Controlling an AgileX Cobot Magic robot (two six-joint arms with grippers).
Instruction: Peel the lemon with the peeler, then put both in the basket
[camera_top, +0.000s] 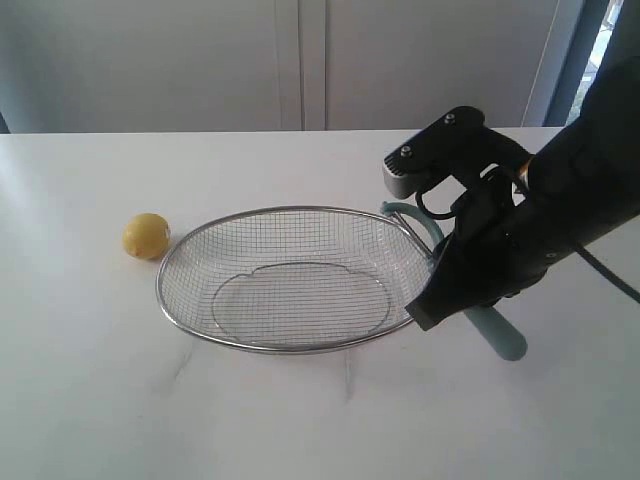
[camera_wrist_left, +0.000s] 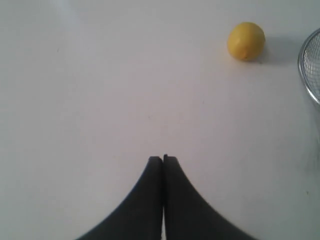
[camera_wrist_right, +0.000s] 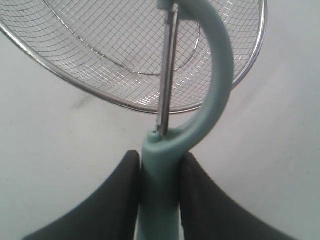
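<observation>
The yellow lemon (camera_top: 146, 236) (camera_wrist_left: 246, 41) rests on the white table, just left of the wire-mesh basket (camera_top: 200, 335) (camera_wrist_right: 100, 92) (camera_wrist_left: 311, 75). Beside the basket's right end I hold up the pale teal peeler (camera_top: 495, 335) (camera_wrist_right: 212, 75), its hooked head by the rim. My right gripper (camera_top: 440, 300) (camera_wrist_right: 160, 167) is shut on the peeler's handle just below the head. My left gripper (camera_wrist_left: 163, 159) is shut on nothing, over bare table some way from the lemon; it does not show in the exterior view.
The basket holds nothing. A white wall and cabinet panels stand behind the table's far edge (camera_top: 200, 132).
</observation>
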